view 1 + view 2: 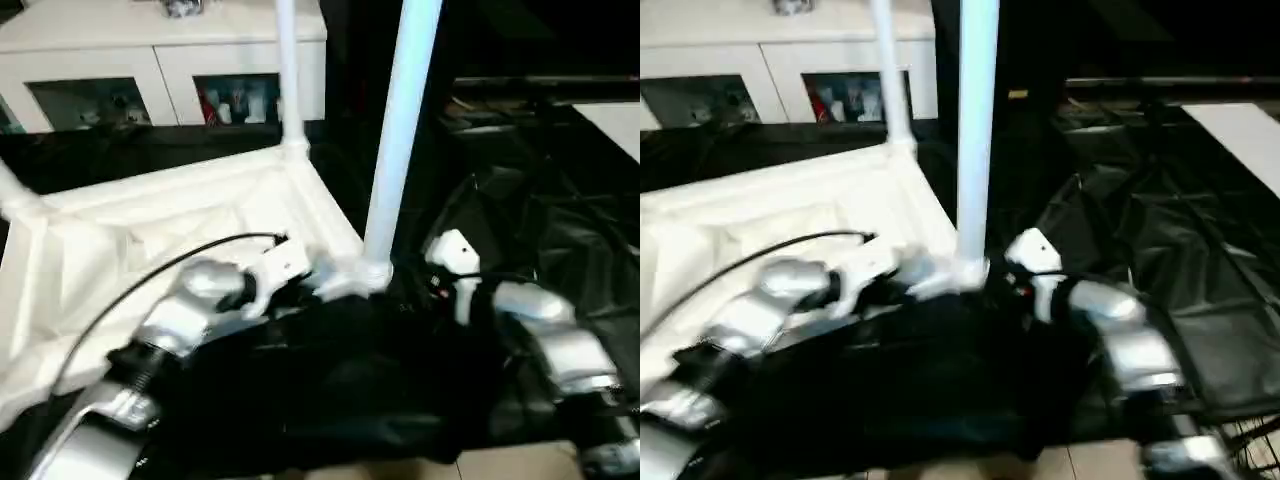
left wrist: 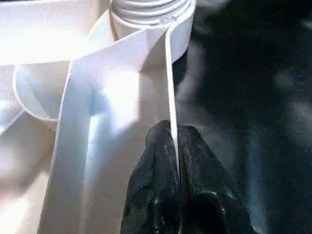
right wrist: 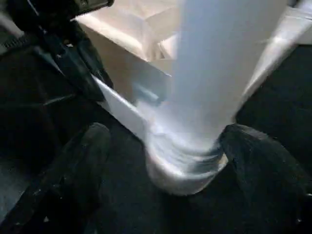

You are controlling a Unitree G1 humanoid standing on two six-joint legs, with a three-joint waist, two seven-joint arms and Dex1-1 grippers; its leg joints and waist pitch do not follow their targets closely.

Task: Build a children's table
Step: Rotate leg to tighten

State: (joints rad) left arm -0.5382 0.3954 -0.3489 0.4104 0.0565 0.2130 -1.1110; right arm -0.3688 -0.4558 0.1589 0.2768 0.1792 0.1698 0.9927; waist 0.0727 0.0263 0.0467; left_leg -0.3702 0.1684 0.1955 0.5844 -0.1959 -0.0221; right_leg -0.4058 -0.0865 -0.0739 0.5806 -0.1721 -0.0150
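Across the left half of the left eye view lies the children's table (image 1: 150, 230), upside down on black sheeting (image 1: 560, 240), its ribbed underside facing up. Two legs already stand upright in their corner sockets: a far leg (image 1: 288, 70) at upper centre and a near leg (image 1: 405, 120) just right of centre, rising out of the top of the frame. A third leg stub pokes in at the left edge.

The whole thing looks like light, hollow moulded plastic — stiff enough along the rim walls, but smooth and slippery on the tapered tubes, and easily tipped once legs stand tall on it. The thin rim wall is the best hold for steadying; a leg is best taken low, close to its socket, where it is thickest.

The left hand (image 2: 173, 146) has its black fingers pressed together on that thin rim wall, just short of the near corner socket (image 2: 151, 19). The right hand (image 3: 165, 161) stands spread, one finger on either side of the near leg's base, not squeezing it as far as I can judge.

Behind, at the upper left, sits a white cabinet (image 1: 160, 70) with glass-fronted compartments, well clear. A black cable (image 1: 150, 265) arcs over the left forearm — it could snag on the rim.
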